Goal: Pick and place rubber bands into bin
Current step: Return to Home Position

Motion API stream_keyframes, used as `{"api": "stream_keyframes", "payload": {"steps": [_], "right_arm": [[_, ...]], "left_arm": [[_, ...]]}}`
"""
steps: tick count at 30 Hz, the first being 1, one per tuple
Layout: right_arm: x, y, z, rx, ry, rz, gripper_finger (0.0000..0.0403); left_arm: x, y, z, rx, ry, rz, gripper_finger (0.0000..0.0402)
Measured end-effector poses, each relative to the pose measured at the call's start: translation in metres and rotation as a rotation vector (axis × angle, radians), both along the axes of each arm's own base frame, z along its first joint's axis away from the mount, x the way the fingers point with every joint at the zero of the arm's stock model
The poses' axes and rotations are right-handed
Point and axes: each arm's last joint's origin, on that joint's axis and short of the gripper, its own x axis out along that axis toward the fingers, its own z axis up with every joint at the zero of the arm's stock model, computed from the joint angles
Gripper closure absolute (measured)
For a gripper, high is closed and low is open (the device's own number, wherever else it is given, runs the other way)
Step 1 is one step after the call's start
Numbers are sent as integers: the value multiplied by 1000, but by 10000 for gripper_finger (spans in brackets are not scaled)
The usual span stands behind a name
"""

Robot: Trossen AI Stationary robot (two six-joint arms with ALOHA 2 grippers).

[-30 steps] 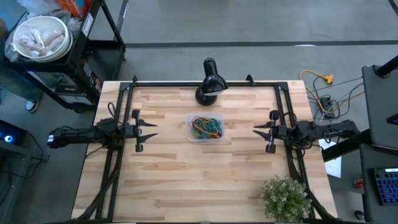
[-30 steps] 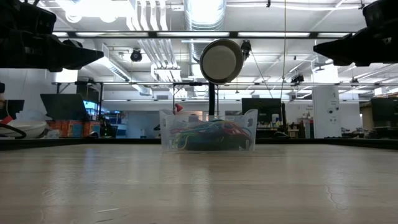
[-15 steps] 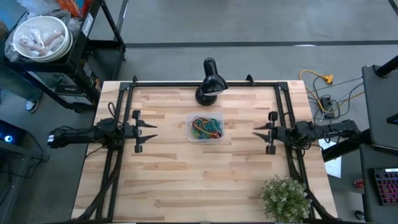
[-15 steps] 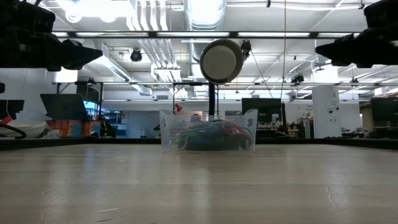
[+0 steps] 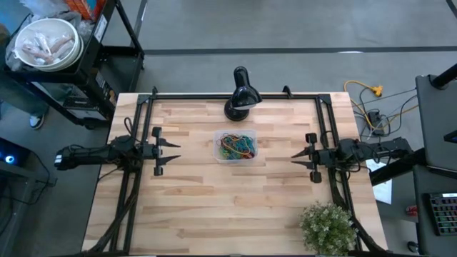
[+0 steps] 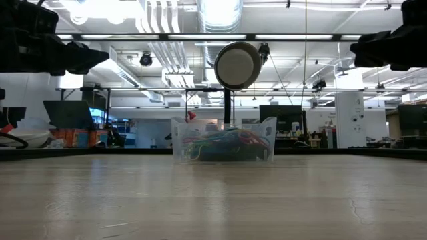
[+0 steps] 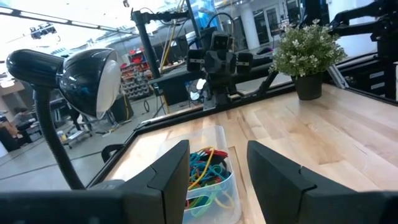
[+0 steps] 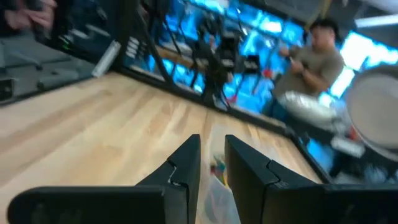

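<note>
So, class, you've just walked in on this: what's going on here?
Nothing is being handled right now. The rubber bands lie heaped inside the clear bin at the middle of the table. The left hand hangs part open and the right hand nearly shut, both empty, one on each side of the bin.

A black desk lamp (image 5: pixel 241 96) is standing at the middle of the worktop's (image 5: pixel 214 207) far edge. A potted plant (image 5: pixel 328 227) is sitting at its near right corner. A yellow cable (image 5: pixel 371 91) is lying on the floor past the far right corner.

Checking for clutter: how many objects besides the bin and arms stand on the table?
2: lamp at the far edge behind the bin, plant at the near right corner. Nothing looks hidden.
</note>
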Motion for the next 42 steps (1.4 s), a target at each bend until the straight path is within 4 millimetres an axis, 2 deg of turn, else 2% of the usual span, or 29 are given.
{"api": "stream_keyframes", "payload": {"steps": [3, 13, 42], "right_arm": [[2, 2, -4, -35, -32, 40, 335], [2, -3, -3, -24, -38, -13, 335], [4, -4, -6, -32, -9, -12, 335]], "left_arm": [[0, 0, 0, 1, -5, -2, 256], [0, 0, 1, 2, -6, -2, 256], [0, 0, -1, 1, 14, -14, 256]]}}
